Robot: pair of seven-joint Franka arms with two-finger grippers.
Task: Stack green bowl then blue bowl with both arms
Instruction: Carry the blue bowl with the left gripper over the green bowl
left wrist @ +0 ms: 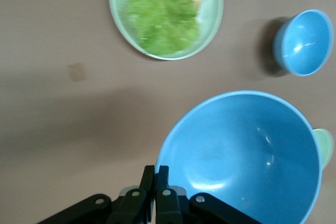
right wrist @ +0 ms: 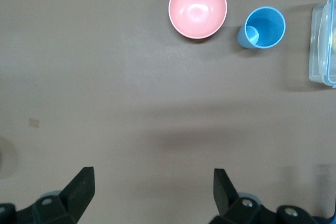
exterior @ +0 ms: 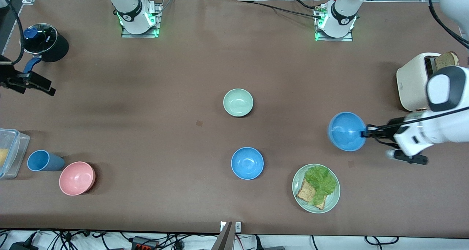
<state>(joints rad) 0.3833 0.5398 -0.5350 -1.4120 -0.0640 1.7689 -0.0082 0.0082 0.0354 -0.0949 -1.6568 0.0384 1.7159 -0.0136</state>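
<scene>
While the left gripper [exterior: 363, 133] is pinching a blue bowl [exterior: 346, 131] by its rim above the brown table [exterior: 146, 107], the green bowl [exterior: 238, 102] is sitting mid-table. At the table's right-arm edge, the right gripper [right wrist: 153, 186] is waiting, spread wide.

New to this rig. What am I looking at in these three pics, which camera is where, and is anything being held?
Two white robot arms share one brown table. The wide picture is from a high camera facing them; the other two are from cameras on each arm's wrist.

The left gripper is shut on the rim of a blue bowl, carried above the table between the toaster and the lettuce and toast plate.

The right gripper is open and empty, waiting over the table at the right arm's end, beside a black pot.

On the table: a green bowl, a second blue bowl, a pink bowl, a blue cup and a clear container.
</scene>
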